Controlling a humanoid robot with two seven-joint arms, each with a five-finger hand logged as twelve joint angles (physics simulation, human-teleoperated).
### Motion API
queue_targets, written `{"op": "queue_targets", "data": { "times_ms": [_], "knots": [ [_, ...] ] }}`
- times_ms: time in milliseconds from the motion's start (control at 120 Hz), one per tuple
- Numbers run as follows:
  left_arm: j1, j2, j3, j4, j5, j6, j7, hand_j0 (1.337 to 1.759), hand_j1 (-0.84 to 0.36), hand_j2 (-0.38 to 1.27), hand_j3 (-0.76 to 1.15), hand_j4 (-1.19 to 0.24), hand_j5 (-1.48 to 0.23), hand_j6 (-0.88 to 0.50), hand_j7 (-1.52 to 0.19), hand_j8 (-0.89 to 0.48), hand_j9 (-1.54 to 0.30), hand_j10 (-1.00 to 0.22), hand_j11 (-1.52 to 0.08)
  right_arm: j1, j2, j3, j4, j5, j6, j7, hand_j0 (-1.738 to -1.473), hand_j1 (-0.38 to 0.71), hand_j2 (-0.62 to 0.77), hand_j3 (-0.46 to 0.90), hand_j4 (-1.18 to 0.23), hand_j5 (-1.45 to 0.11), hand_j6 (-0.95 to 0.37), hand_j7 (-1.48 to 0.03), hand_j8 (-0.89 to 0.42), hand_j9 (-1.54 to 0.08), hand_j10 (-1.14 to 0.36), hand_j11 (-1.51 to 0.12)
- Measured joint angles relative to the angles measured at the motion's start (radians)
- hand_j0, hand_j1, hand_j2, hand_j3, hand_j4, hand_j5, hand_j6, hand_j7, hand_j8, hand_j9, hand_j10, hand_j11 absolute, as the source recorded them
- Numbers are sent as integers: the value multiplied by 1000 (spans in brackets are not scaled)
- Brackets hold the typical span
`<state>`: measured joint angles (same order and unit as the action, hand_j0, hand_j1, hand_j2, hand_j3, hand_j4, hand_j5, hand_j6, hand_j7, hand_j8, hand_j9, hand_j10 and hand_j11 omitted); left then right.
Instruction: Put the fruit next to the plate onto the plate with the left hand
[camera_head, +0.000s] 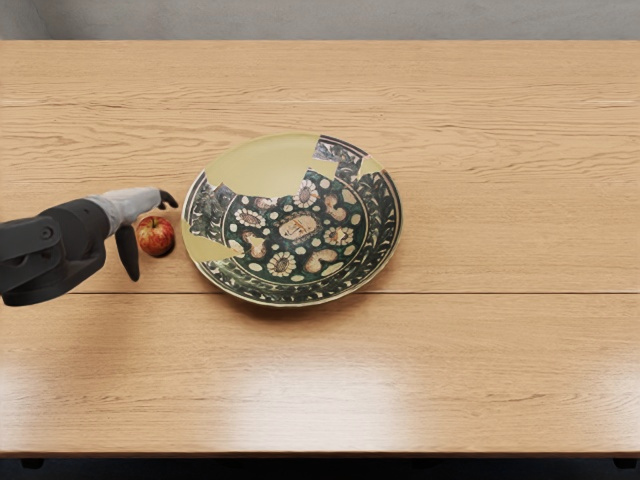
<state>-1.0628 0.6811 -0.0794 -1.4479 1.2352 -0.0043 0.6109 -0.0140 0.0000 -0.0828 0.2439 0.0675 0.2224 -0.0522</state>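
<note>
Beside the plate (262, 165), the apple (155, 236) lies between the left hand's (128, 210) fingers (128, 256).

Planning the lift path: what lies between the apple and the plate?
Nothing but a narrow strip of bare table, seen in the head view; the apple sits just off the left rim of the plate.

The apple (155, 236) lay just beside the left rim of the plate (392, 215), with only a narrow gap between them. The left hand (125, 215) occupied the apple's left side, its spread fingers (127, 255) flanking the fruit. The table (480, 350) offered open passage right of, before and behind the plate.
</note>
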Motion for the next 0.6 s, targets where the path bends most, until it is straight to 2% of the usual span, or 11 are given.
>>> {"op": "queue_targets", "data": {
  "times_ms": [600],
  "knots": [
    [-1,-2,13,2,4,-1,0,1658,-14,65,0,-310,-398,-311,-398,-311,-397,-310,-397,0,0,0,0,0,0,0,-1658,-333,-3,0,-13,-17,-13,-17,-13,-17,-13,-17]
  ]
}}
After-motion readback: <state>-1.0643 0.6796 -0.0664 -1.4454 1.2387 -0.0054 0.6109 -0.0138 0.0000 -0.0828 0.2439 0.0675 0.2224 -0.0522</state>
